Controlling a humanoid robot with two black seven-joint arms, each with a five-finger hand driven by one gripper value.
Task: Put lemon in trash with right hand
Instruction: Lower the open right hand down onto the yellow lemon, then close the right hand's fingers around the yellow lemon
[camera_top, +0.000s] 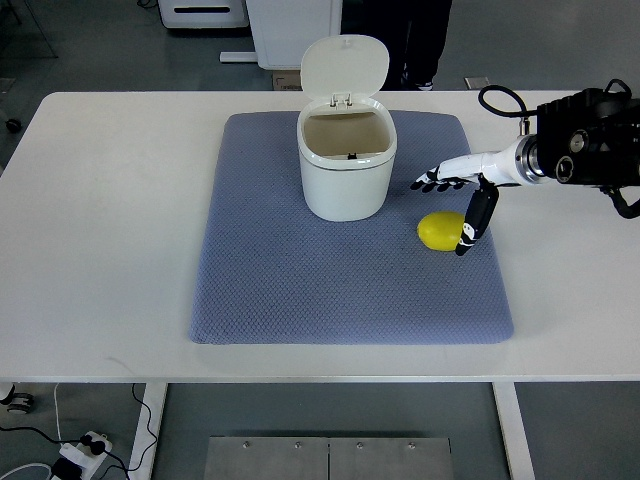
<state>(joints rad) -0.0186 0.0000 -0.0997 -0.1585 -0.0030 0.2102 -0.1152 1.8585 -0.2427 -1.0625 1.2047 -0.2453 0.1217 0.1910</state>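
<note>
A yellow lemon (440, 231) lies on the blue-grey mat (300, 280), right of a white trash bin (346, 170) whose lid stands flipped up at the back. My right hand (455, 205) reaches in from the right edge, fingers spread. Its four fingers (435, 180) stretch toward the bin just above the lemon. The thumb (478, 222) hangs down against the lemon's right side. Nothing is grasped. The bin's inside looks empty apart from a small dark mark.
The mat lies on a white table (100, 200). The black forearm and its cable (585, 140) hover over the table's right part. Floor and white cabinets show beyond the far edge; a power strip lies on the floor at bottom left.
</note>
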